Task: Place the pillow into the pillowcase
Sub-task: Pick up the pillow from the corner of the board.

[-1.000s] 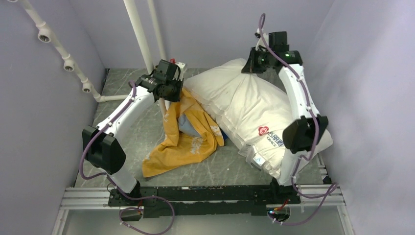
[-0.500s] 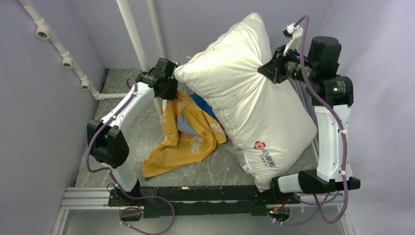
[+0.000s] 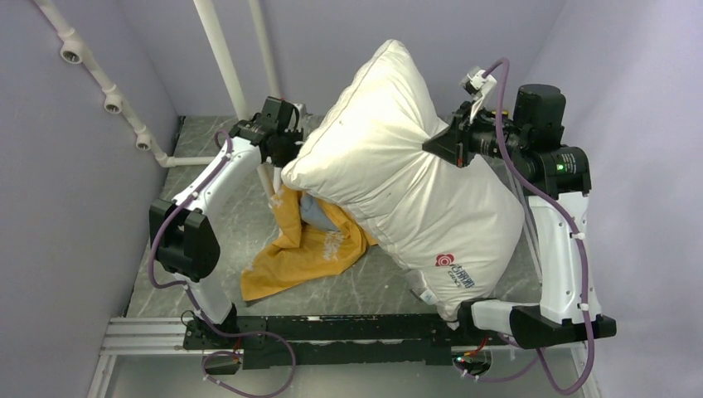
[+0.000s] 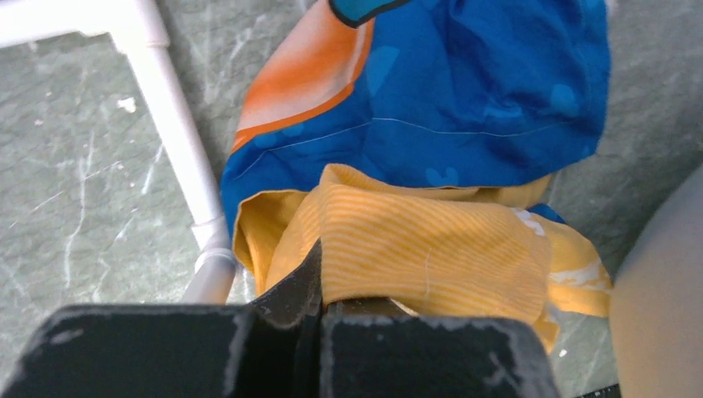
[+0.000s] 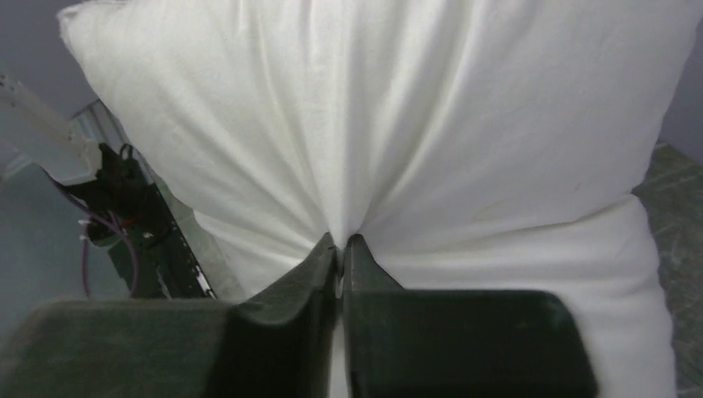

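The pillow (image 3: 390, 174), plump and white with a red logo (image 3: 445, 260) near its low end, hangs tilted, its lower corner resting on the table. My right gripper (image 3: 438, 148) is shut on a pinch of its fabric at the right edge; in the right wrist view the cloth (image 5: 398, 116) puckers into the closed right gripper (image 5: 340, 245). The pillowcase (image 3: 307, 253), yellow-orange with blue showing, lies crumpled under the pillow's left side. My left gripper (image 3: 286, 149) is shut on its raised yellow edge (image 4: 414, 249), with blue fabric (image 4: 464, 99) hanging beyond the left gripper (image 4: 323, 286).
A white pipe (image 3: 220, 58) stands upright just behind the left gripper, close beside the pillowcase (image 4: 178, 141). Another pipe with fittings (image 3: 108, 91) runs along the left wall. Purple walls close in on three sides. An aluminium rail (image 3: 348, 327) carries the arm bases.
The right arm lifted the pillow off the table, then swung its top left, toward the left gripper and over the pillowcase. The left gripper has barely moved and kept hold of the pillowcase.
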`<state>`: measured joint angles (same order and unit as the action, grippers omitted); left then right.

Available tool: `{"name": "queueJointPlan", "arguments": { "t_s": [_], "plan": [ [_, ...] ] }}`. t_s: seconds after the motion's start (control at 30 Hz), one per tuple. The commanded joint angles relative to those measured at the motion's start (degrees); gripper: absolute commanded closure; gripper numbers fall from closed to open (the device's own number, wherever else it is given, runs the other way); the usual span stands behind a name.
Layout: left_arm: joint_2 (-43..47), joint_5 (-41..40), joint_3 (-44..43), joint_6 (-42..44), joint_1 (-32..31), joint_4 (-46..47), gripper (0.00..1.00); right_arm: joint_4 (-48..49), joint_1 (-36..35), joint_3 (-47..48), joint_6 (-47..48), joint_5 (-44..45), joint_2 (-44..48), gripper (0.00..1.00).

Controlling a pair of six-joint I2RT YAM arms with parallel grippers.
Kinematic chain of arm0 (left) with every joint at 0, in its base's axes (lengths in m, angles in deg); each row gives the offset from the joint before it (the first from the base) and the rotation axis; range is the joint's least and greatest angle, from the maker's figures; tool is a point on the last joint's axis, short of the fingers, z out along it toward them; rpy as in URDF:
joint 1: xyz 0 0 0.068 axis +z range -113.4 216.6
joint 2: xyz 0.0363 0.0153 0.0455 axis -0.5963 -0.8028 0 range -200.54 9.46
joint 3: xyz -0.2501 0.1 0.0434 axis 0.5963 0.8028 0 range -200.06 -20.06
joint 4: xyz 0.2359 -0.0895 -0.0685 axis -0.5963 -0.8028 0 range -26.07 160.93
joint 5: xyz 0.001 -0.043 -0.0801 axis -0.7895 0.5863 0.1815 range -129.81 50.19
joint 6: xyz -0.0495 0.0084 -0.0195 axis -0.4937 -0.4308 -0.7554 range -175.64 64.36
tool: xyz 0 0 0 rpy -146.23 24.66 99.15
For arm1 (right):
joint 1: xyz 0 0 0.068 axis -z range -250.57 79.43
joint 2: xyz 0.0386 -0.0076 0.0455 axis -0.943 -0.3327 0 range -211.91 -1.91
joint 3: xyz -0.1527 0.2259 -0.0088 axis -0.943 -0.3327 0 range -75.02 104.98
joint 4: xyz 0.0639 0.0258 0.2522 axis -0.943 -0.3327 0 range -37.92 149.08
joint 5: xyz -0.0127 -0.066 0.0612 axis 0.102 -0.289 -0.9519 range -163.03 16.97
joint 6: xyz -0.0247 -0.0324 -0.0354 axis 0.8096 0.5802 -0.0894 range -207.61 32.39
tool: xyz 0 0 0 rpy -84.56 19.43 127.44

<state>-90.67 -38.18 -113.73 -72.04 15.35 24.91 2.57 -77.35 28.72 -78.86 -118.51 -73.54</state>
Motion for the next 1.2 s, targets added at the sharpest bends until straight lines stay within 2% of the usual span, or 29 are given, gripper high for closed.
{"name": "queueJointPlan", "arguments": {
  "t_s": [0.0,0.03,0.07,0.1,0.17,0.23,0.3,0.47,0.63,0.7,0.87,1.0,1.17],
  "plan": [
    [-1.49,7.94,-2.57,3.46,2.11,5.59,1.00,6.00,0.06,-1.82,-0.09,-4.22,2.09,0.71],
    [-1.32,10.60,-2.51,4.00,2.10,6.21,1.00,7.39,0.02,-2.41,-1.09,-3.65,2.10,0.39],
    [-1.12,13.02,-2.32,4.61,2.05,6.93,1.00,8.50,0.02,-2.96,-2.91,-2.49,1.95,0.23],
    [-0.78,14.98,-1.97,4.86,1.89,7.90,1.00,10.57,0.02,-3.38,-4.61,-2.42,1.40,0.17],
    [0.17,19.68,-1.13,5.95,1.29,10.18,1.00,13.02,0.07,-2.79,-7.65,-1.71,-0.51,0.13],
    [1.01,22.29,-0.63,7.25,-0.18,12.07,1.00,14.55,0.11,-0.92,-11.21,0.26,-3.51,0.01],
    [1.90,22.37,-0.26,8.87,-2.02,13.02,1.00,17.72,0.65,0.06,-14.96,3.08,-6.39,0.00],
    [2.87,20.91,0.85,10.45,-3.35,14.00,1.00,22.81,4.27,6.10,-21.65,1.98,-18.22,0.00],
    [1.22,21.52,-1.06,11.66,-3.72,11.46,1.00,35.86,9.27,8.48,-35.35,-8.71,-30.62,0.00],
    [1.28,21.26,-0.97,12.26,-4.31,11.26,1.00,37.48,9.77,12.44,-38.99,-11.85,-36.84,0.00],
    [1.88,19.28,-0.44,12.88,-5.99,11.30,1.00,41.08,8.11,20.97,-46.13,-21.91,-50.81,0.00],
    [1.64,18.37,-0.96,13.51,-6.68,10.07,1.00,44.87,4.25,21.37,-48.68,-26.37,-54.15,0.00],
    [1.95,18.08,-0.73,13.81,-7.45,9.55,1.00,55.54,-0.50,17.46,-55.72,-29.87,-56.17,0.01]
  ]
}}
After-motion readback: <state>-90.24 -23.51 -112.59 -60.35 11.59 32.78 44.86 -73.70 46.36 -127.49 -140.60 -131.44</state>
